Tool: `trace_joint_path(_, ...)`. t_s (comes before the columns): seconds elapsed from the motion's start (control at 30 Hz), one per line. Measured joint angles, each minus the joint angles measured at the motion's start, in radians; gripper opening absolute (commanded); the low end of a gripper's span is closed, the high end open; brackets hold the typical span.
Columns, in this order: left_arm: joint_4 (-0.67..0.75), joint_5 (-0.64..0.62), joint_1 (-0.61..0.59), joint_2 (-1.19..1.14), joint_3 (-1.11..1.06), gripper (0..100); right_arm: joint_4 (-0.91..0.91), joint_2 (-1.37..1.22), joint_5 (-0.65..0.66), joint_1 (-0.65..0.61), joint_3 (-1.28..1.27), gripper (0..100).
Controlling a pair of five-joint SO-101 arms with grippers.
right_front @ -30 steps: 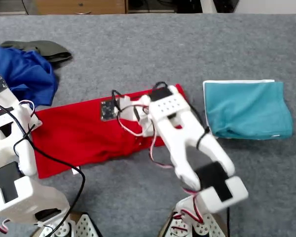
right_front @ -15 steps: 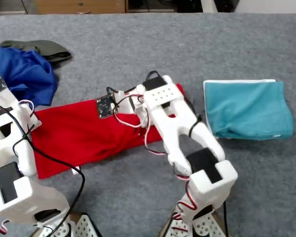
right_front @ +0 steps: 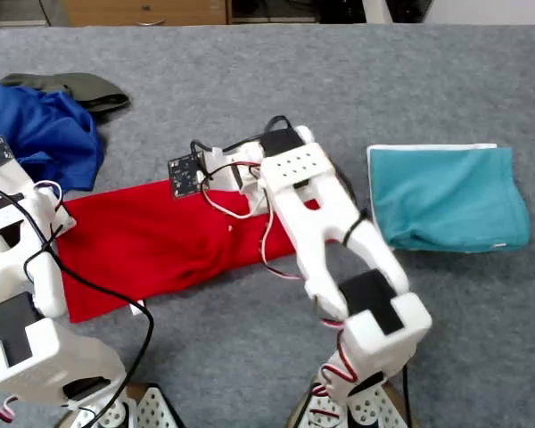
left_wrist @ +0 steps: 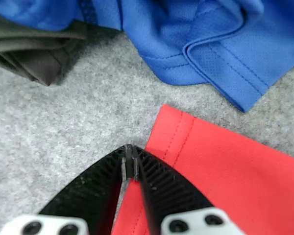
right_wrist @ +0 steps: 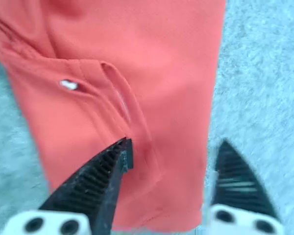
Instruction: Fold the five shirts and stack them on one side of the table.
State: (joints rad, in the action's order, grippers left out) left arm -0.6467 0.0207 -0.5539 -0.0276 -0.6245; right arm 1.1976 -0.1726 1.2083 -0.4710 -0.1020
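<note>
Red shirt [right_front: 160,241] lies as a long strip across the middle of the grey desk [right_front: 250,80], and looks already folded lengthwise. Teal shirt [right_front: 446,196] is folded and sits on the right side, well apart from it. Blue shirt [right_front: 36,125] and olive shirt [right_front: 80,89] are crumpled at the back left, touching each other.

Left hand [left_wrist: 130,164]: jaws closed together at the strip's left end, just beside the hemmed corner. Red cloth shows between the fingers lower down, so we read it as pinching the hem.

Right hand [right_wrist: 175,147]: wide open, holding nothing, over the strip's right end. One finger is above the cloth next to a raised crease, the other is out past the edge over bare desk. We can't tell if the tips touch the fabric.

Our read of the step: grab the right end and fold it over toward the left to halve the strip. To do it well, we suggest:
- Bring the right hand down so it straddles the edge and catches every layer, not just the top one.
- Close fully before lifting. The knit looks thin and will likely slip from a partial pinch.
- Use the left hand as the anchor so the strip doesn't drag.
- Carry the end low and lay it square on the far hem.
- Watch that crease, since it could bunch under the fold.
</note>
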Motion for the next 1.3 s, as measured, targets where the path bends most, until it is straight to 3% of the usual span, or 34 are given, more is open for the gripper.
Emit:
trace_joint_path(0.17, 0.000, 0.000, 0.000, 0.000, 0.000, 2, 0.107, 0.114, -0.114, -0.025, -0.098, 0.5)
trace_joint_path(0.33, 0.000, 0.000, 0.000, 0.000, 0.000, 2, -0.046, 0.132, -0.249, -0.049, -0.190, 0.2)
trace_joint_path(0.63, 0.000, 0.000, 0.000, 0.000, 0.000, 2, -0.195, -0.201, -0.396, -0.158, -0.084, 0.2)
trace_joint_path(0.8, 0.000, 0.000, 0.000, 0.000, 0.000, 2, -0.115, -0.313, -0.463, -0.147, 0.097, 0.2)
trace_joint_path(1.03, 0.000, 0.000, 0.000, 0.000, 0.000, 2, 0.087, -0.265, -0.512, -0.109, 0.305, 0.2)
trace_joint_path(1.3, 0.000, 0.000, 0.000, 0.000, 0.000, 2, 0.338, -0.192, -0.528, 0.031, 0.494, 0.2)
